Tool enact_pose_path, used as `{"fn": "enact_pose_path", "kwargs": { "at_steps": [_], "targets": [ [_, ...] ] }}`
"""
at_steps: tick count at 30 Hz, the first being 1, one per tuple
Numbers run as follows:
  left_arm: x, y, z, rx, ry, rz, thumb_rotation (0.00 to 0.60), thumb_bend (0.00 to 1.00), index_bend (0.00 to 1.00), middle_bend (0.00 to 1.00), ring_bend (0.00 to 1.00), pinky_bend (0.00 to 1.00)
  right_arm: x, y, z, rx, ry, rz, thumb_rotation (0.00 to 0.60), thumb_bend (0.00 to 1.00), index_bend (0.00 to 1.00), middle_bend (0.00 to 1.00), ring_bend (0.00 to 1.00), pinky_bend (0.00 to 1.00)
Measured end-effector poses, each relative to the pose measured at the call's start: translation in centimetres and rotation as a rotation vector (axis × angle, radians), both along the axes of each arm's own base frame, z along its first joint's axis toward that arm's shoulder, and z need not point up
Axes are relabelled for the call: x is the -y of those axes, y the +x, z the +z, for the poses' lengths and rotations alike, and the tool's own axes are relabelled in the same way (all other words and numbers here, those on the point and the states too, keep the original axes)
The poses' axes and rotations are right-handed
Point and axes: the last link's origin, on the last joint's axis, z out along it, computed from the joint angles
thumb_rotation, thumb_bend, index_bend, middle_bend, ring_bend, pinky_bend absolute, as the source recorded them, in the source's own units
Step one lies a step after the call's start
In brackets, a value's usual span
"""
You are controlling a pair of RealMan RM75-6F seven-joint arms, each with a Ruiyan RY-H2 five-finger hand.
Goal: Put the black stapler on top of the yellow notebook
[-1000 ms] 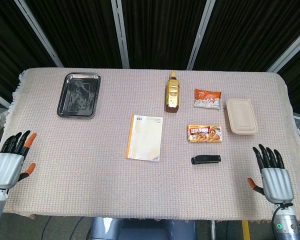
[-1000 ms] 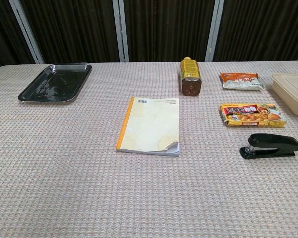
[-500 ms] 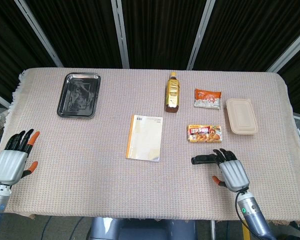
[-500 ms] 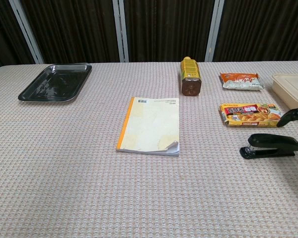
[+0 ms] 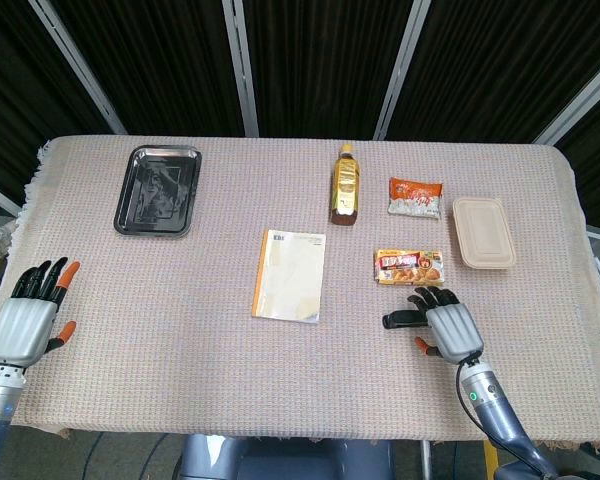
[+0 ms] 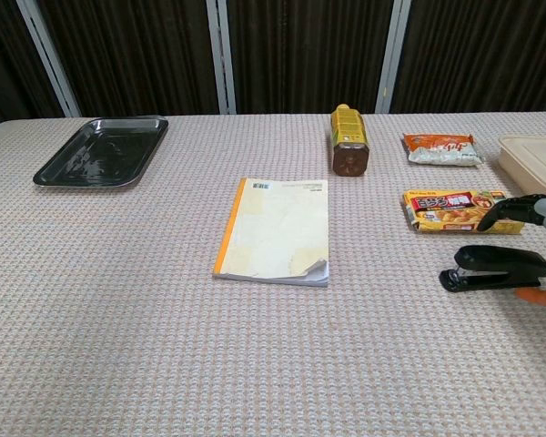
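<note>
**Right hand over the stapler, nothing lifted**

The black stapler (image 6: 494,267) lies flat on the counter (image 5: 160,300), right of the yellow notebook (image 5: 289,274) and well apart from it. The right hand (image 5: 448,327) hovers over its far end with fingers (image 6: 508,207) spread, gripping nothing. The left hand (image 5: 25,322) sits at the counter's near left edge, fingers apart. The print on the snack packet (image 6: 460,209) beside the stapler is too small to read.
</note>
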Motion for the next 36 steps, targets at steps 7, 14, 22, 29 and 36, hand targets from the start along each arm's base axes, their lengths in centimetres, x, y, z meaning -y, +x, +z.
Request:
{"fn": "enact_pose_path", "kwargs": {
  "at_steps": [7,14,22,29,36],
  "targets": [
    [-0.5,-0.2,-0.2,-0.004,-0.008,0.019,0.6,0.3,0.0,0.0,0.0,0.1,1.2,-0.4,-1.2,-0.004,0.018,-0.01,0.6,0.26,0.41,0.29,0.29,0.38],
    [-0.7,-0.3,-0.3,-0.006,-0.015,0.025,0.6,0.3,0.0,0.0,0.0,0.1,2.1,-0.7,-2.1,-0.013,-0.007,0.011,0.6,0.34,0.62,0.47,0.48,0.61],
    [-0.8,-0.2,-0.3,-0.005,-0.016,0.026,0.6,0.3,0.0,0.0,0.0,0.11,2.7,-0.1,-2.3,-0.014,-0.07,0.066,0.6,0.38,0.72,0.53,0.6,0.72],
    [-0.8,-0.3,-0.2,0.002,-0.016,0.028,0.6,0.3,0.0,0.0,0.0,0.1,2.6,1.0,-2.3,-0.029,-0.083,0.108,0.6,0.38,0.72,0.53,0.61,0.72],
    [-0.8,-0.3,-0.2,0.005,-0.022,0.029,0.6,0.3,0.0,0.0,0.0,0.1,2.3,3.9,-2.6,-0.058,-0.083,0.176,0.6,0.38,0.72,0.53,0.61,0.72]
  ]
}}
